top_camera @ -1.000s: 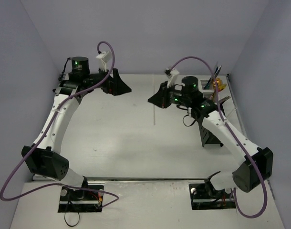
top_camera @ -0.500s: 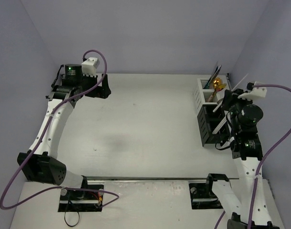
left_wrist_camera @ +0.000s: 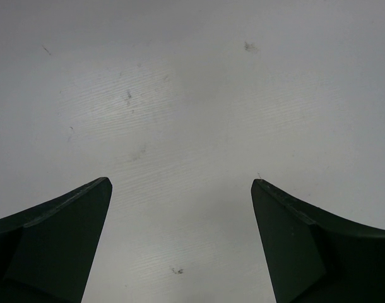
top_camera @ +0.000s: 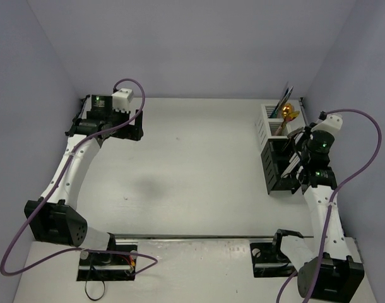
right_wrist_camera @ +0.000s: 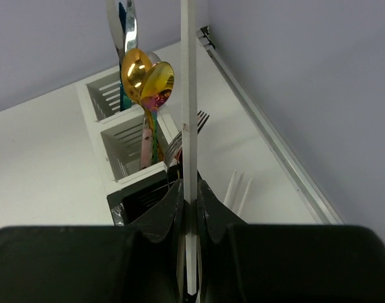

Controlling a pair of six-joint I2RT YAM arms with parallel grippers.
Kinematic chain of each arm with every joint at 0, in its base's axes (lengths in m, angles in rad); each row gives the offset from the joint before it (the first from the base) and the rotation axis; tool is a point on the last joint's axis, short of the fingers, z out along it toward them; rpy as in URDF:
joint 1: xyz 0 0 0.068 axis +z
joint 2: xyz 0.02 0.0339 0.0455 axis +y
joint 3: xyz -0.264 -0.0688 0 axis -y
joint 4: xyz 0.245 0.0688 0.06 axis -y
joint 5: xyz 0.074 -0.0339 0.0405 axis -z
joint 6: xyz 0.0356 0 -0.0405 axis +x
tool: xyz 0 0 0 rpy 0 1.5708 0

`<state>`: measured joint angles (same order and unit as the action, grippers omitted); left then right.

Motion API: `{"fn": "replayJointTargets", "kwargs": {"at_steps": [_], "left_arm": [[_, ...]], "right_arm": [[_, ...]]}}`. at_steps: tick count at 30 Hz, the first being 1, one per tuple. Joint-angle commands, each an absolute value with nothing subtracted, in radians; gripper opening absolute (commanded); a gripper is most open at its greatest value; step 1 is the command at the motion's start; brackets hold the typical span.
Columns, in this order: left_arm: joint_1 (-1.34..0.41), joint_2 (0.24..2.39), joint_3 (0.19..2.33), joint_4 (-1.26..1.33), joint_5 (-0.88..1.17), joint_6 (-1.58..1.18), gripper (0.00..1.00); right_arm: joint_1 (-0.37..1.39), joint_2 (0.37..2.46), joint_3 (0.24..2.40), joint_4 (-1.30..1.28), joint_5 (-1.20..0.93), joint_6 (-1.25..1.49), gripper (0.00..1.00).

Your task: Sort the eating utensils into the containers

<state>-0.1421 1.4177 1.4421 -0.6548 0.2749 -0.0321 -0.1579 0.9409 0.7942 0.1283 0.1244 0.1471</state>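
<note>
My right gripper (right_wrist_camera: 189, 186) is shut on a thin pale stick (right_wrist_camera: 189, 95) that stands upright between its fingers, just over the black slatted container (right_wrist_camera: 139, 196). Behind that box stands the white container (right_wrist_camera: 110, 126), which holds two gold spoons and silver knives. From above, the right gripper (top_camera: 292, 165) hangs at the black container (top_camera: 278, 173) on the table's right side. My left gripper (left_wrist_camera: 180, 183) is open over bare table at the far left (top_camera: 130, 126), with nothing between its fingers.
More pale sticks (right_wrist_camera: 236, 189) stand in the black box. Purple cables (top_camera: 360, 158) loop from both wrists. The arm bases (top_camera: 107, 259) sit at the near edge.
The right arm has swung from the table's middle to the containers on the right, carrying the stick. The left arm has drawn back towards the far left corner.
</note>
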Motion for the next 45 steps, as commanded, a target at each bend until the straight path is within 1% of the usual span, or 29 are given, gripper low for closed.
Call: {"fn": "replayJointTargets", "kwargs": {"at_steps": [1,13,14,15,16,20,23,26,29,30,32,34,36,37,41,45], "left_arm": [[-0.141,1.369,1.46,-0.621,0.255,-0.012,0.91],[-0.125,1.401,1.441,-0.623,0.247,-0.034,0.91],[-0.124,1.4,1.437,-0.623,0.244,-0.034,0.91],[-0.123,1.399,1.436,-0.624,0.241,-0.032,0.91],[-0.118,1.4,1.433,-0.624,0.242,-0.032,0.91],[-0.11,1.406,1.43,-0.64,0.239,-0.042,0.91],[-0.101,1.414,1.437,-0.657,0.246,-0.049,0.91],[-0.081,1.413,1.435,-0.663,0.279,-0.055,0.91],[-0.065,1.406,1.431,-0.665,0.288,-0.061,0.91],[-0.058,1.403,1.431,-0.667,0.287,-0.063,0.91],[-0.045,1.399,1.431,-0.666,0.287,-0.071,0.91],[-0.03,1.396,1.433,-0.666,0.288,-0.08,0.91],[-0.015,1.4,1.437,-0.666,0.287,-0.083,0.91],[-0.008,1.402,1.438,-0.667,0.282,-0.083,0.91],[-0.006,1.406,1.435,-0.663,0.249,-0.068,0.91],[-0.006,1.418,1.402,-0.662,0.2,-0.041,0.91]], "right_arm": [[-0.171,0.937,0.775,0.239,0.164,0.181,0.0],[-0.204,0.982,0.675,0.238,0.159,0.306,0.0],[-0.207,0.983,0.667,0.238,0.153,0.308,0.0],[-0.209,0.98,0.664,0.236,0.14,0.31,0.04],[-0.211,0.976,0.663,0.236,0.127,0.311,0.1],[-0.215,0.938,0.693,0.199,0.047,0.311,0.6],[-0.213,0.896,0.763,0.165,-0.018,0.281,0.74],[-0.213,0.882,0.842,0.143,-0.11,0.218,0.84],[-0.211,0.935,0.968,0.124,-0.248,0.109,0.96],[-0.207,0.964,1.036,0.097,-0.323,0.06,0.98],[-0.166,1.088,1.173,0.037,-0.355,0.007,0.99],[-0.07,1.226,1.364,-0.117,-0.284,-0.084,1.0],[0.028,1.392,1.489,-0.204,-0.229,-0.116,1.0],[0.076,1.431,1.528,-0.224,-0.221,-0.117,1.0],[0.207,1.58,1.558,-0.218,-0.154,-0.083,1.0],[0.24,1.682,1.536,-0.166,-0.154,0.014,1.0]]}}
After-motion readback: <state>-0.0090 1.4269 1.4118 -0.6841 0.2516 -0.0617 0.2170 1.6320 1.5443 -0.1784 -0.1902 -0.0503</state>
